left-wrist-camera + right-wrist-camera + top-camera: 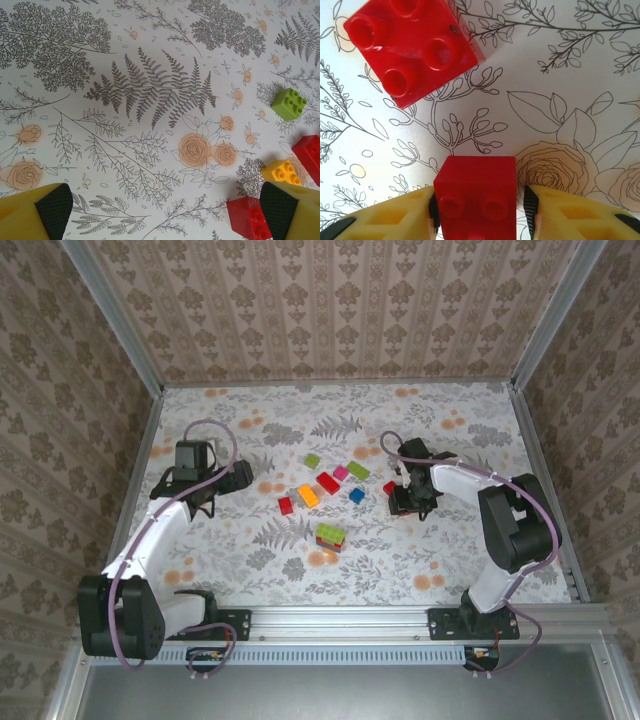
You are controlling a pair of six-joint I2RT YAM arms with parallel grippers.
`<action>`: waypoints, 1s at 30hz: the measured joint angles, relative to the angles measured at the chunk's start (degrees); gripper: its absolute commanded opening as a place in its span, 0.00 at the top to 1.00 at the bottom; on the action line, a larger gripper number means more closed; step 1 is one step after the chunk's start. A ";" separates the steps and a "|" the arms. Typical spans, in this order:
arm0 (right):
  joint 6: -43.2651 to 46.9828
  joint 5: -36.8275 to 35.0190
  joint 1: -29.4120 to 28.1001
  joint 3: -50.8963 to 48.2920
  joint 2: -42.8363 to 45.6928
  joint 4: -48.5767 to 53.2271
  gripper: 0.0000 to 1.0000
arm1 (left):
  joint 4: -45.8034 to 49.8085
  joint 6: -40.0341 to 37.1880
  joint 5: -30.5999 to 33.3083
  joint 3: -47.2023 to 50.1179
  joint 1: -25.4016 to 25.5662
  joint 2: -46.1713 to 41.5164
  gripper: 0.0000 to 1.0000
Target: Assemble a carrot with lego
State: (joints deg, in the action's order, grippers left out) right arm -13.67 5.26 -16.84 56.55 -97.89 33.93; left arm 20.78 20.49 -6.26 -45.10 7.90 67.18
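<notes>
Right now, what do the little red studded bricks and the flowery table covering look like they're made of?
The square red four-stud brick and the red brick between the right gripper's fingers look like hard moulded plastic: glossy highlights, crisp studs. The floral table covering looks like smooth printed paper or vinyl, faintly sheened; I can't tell which.

Left hand point(160, 210) fully spread over the table, right hand point(477, 205) low, fingers half open.

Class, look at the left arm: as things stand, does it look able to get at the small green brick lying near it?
Probably yes. The left pincer stands wide open over bare tablecloth, and the green brick lies loose, apart from the yellow brick, with nothing between it and the pincer.
</notes>
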 measured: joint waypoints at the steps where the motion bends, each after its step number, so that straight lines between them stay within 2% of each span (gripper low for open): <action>1: 0.00 0.20 0.09 0.00 0.00 -0.02 0.49 | 0.02 0.00 0.00 0.00 0.02 0.00 0.00; 4: -0.02 0.81 0.22 0.00 0.00 -0.09 0.50 | 0.02 0.00 0.00 0.00 0.07 0.00 0.00; 12: -0.02 1.31 0.74 -0.02 0.00 -0.70 0.61 | 0.02 -0.09 0.02 0.00 0.20 0.00 0.00; 17: -0.04 1.60 0.74 -0.02 0.11 -1.36 0.64 | -0.22 -0.39 -0.98 0.00 0.46 0.00 0.00; 20: -0.07 1.73 0.74 -0.15 0.42 -1.55 0.64 | -2.73 -0.85 -5.57 0.28 1.31 -0.20 0.00; 23: -0.15 1.92 0.70 -1.18 2.27 -1.57 0.64 | -8.70 -1.81 -11.82 2.14 4.50 -1.20 0.00; 27: -0.33 2.45 0.02 -1.51 5.27 -1.60 0.64 | -22.01 -4.02 -20.81 8.96 10.45 -3.78 0.00; 30: -0.46 2.78 -0.79 -1.55 6.88 -1.60 0.64 | -31.91 -5.64 -28.68 15.50 12.96 -5.16 0.00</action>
State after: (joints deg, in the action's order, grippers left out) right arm -14.13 8.03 -17.63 55.00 -91.00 32.34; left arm -11.14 14.85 -34.94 -29.61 20.86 62.02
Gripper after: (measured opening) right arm 0.358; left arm 0.994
